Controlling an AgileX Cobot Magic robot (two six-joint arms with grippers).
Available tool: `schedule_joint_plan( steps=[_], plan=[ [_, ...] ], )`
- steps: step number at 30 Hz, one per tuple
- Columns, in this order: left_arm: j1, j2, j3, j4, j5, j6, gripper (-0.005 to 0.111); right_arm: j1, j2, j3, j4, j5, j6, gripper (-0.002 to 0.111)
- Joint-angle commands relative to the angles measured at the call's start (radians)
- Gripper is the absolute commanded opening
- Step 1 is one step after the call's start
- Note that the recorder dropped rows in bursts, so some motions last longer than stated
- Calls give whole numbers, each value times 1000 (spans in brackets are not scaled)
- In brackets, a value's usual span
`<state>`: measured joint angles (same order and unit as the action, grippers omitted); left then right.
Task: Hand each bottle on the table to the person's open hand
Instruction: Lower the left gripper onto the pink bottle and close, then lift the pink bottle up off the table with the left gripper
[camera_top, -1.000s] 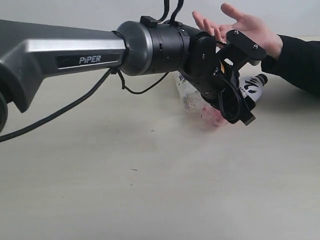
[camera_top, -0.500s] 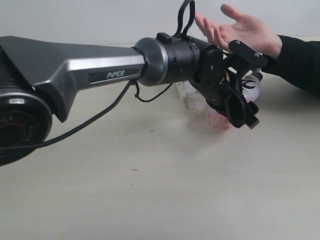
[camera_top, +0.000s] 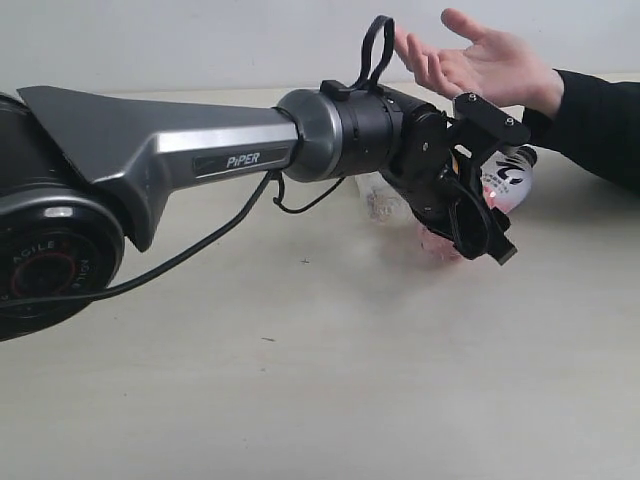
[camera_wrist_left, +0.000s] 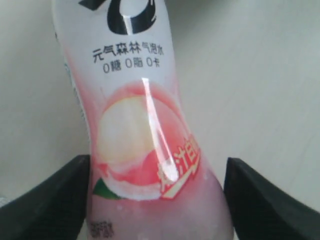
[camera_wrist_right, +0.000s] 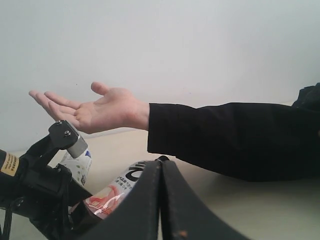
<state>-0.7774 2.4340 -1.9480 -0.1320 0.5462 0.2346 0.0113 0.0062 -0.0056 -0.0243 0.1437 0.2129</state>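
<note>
The left claw (camera_top: 482, 190) has closed in on the pink bottle (camera_wrist_left: 150, 150). In the left wrist view its two black fingers (camera_wrist_left: 45, 205) press on either flank of the peach label, so I judge it clamped on that bottle. The bottle seems to rest on the worktop (camera_top: 300, 380) under the claw, tilted, with its black cap on the claw's far side. By my reading the grasp is made, and the lift toward the hand comes next.

Just behind the claw's wrist lies a clear bottle (camera_top: 378, 200), untouched. Above and beyond the claw, the hand (camera_top: 480, 60) waits palm up, well apart from the pink bottle.

Against a second ago, the left arm (camera_top: 200, 150) has pushed further in. Its round joint now shows large at the left edge of the exterior view, and the cable loop stands up over the wrist. The upper finger sits lower, so the gap across the bottle looks narrower. The pink bottle and the hand are about where they were.

The right claw (camera_wrist_right: 161, 170) is pressed together on nothing, far back from the left claw.
</note>
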Motion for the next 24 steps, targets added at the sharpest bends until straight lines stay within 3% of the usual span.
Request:
schedule_joint_plan(
  steps=[1, 3, 17, 24],
  plan=[
    [-3, -13, -6, -45, 22, -12, 14, 1, -6, 6, -1, -11, -2, 0],
    [-3, -36, -6, -77, 56, -12, 0, 1, -6, 6, -1, -11, -2, 0],
    [-19, -222, -6, -242, 496, -12, 0, 1, -6, 6, -1, -11, -2, 0],
    [-61, -313, -6, -186, 524, -96, 0, 1, -6, 6, -1, -11, -2, 0]
  ],
)
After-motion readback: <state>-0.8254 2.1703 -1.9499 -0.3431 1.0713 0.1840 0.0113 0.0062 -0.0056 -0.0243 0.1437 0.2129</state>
